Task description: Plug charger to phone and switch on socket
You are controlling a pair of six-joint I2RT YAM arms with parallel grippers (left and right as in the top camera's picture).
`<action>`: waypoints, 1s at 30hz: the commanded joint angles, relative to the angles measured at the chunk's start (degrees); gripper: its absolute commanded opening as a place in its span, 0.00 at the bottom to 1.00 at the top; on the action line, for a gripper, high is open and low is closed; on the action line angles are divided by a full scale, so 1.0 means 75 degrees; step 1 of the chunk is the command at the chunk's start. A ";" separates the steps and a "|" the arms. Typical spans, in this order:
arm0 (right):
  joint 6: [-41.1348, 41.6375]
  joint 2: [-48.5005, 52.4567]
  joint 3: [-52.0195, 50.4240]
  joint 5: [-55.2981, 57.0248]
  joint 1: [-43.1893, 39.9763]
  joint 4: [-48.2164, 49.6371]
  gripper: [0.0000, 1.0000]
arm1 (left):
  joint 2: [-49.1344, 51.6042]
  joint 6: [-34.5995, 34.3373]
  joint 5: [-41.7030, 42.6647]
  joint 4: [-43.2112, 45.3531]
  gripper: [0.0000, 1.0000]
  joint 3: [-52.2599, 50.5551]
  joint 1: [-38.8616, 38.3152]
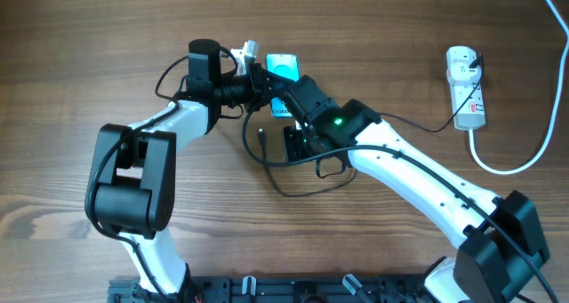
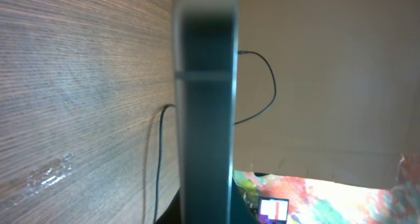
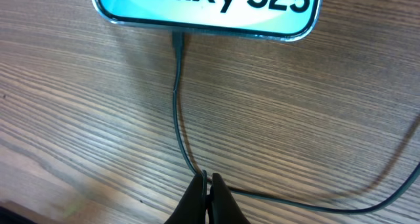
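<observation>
Where the cable (image 3: 176, 112) lies apart from the phone (image 3: 207, 7)

Though the frame crops its first letter, you can read "alaxy S25" on the phone, held above the counter (image 3: 295, 119). Your right pincer (image 3: 209, 188) is closed at the cable; a pinch is unclear. Your left pincer (image 1: 259, 76) is closed on the phone, whose edge is blurred up close. The power strip (image 1: 465, 88) label is illegible.

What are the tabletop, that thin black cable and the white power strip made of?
Tabletop: wood or wood-look laminate, matte, with visible grain. Charger cable: probably rubbery plastic sheath, matte black, bending freely. Power strip: apparently hard white plastic, smooth moulded shape.
</observation>
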 commanded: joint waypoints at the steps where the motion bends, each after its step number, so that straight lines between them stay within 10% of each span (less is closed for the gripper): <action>1: -0.0303 0.0093 0.0216 -0.0114 0.0117 0.0172 0.27 | 0.0017 0.0254 -0.0472 0.0026 0.04 0.0128 0.0058; 11: -0.0714 0.0641 0.0213 0.0291 0.0828 0.0921 0.87 | 0.0017 0.0245 -0.0766 -0.0099 0.04 0.0128 0.0863; 30: -0.0705 0.2626 0.0224 0.1332 0.1233 0.2926 0.80 | 0.0017 0.0251 -0.0702 -0.0204 0.04 0.0128 0.1746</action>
